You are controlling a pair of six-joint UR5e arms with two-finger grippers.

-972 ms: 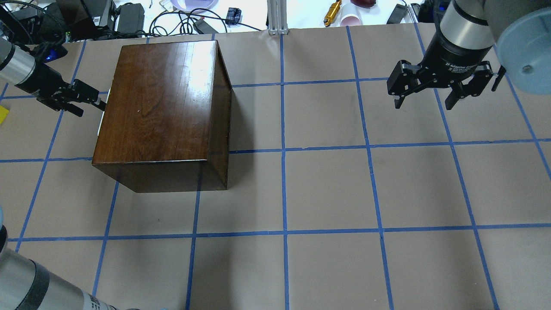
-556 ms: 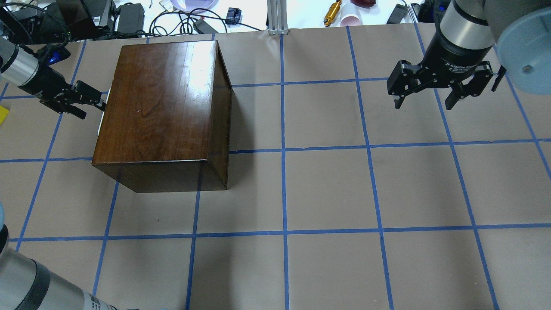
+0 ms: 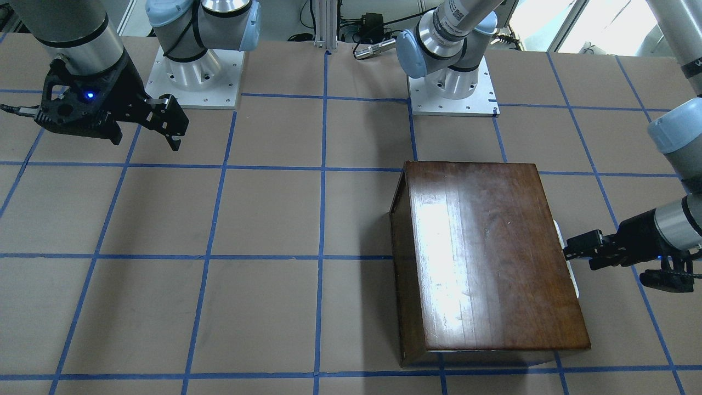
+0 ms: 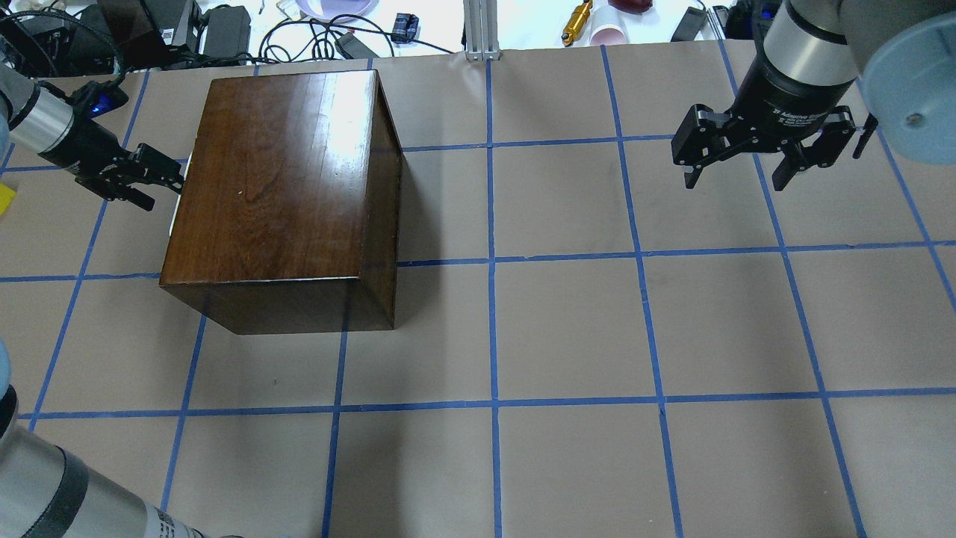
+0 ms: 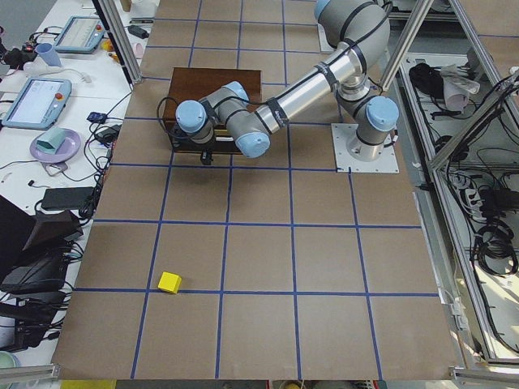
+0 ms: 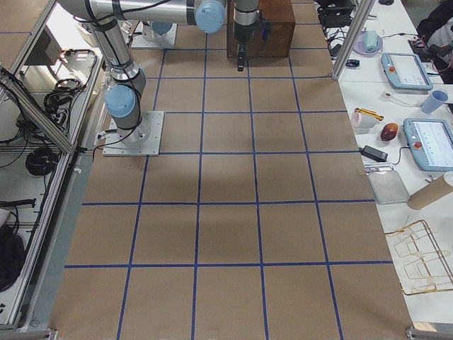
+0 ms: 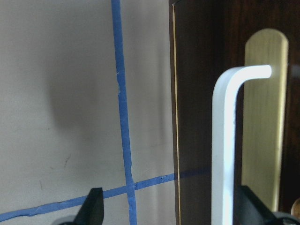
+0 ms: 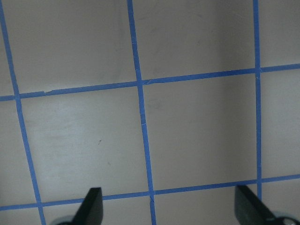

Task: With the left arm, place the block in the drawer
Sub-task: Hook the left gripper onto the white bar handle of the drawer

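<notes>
The block (image 5: 169,282) sits alone on the table (image 4: 567,329), out toward the end on my left. It is well apart from everything else and not yet in the drawer.

The dark wooden box (image 4: 276,179) stands on my left half of the table. Its drawer (image 7: 199,93) looks shut, with no pale tray showing from above. My left arm (image 5: 300,85) reaches out from its base with the forearm low. The wrist is turned so the gripper points mostly down, with its fingers at the drawer handle. My right arm hangs far off on the other side, its gripper (image 4: 736,179) spread and holding nothing above bare table.

What matters for the next move is that my left gripper (image 4: 163,188) lies between the box and the block. The drawer front is right beside my fingertips, and the block is behind me, farther along the table. My left arm is by far the nearer one to both.

The white handle (image 7: 222,150) runs lengthways along the drawer front. My fingers stand either side of it, across its long axis. They are spread, not clamped. The wrist view shows a wide gap on one side, with the handle close to the other finger (image 7: 253,208).

As I judge it, the next step is to pull the handle straight back with one finger hooked behind it, toward the block's end of the table. Only then do I go for the block.
</notes>
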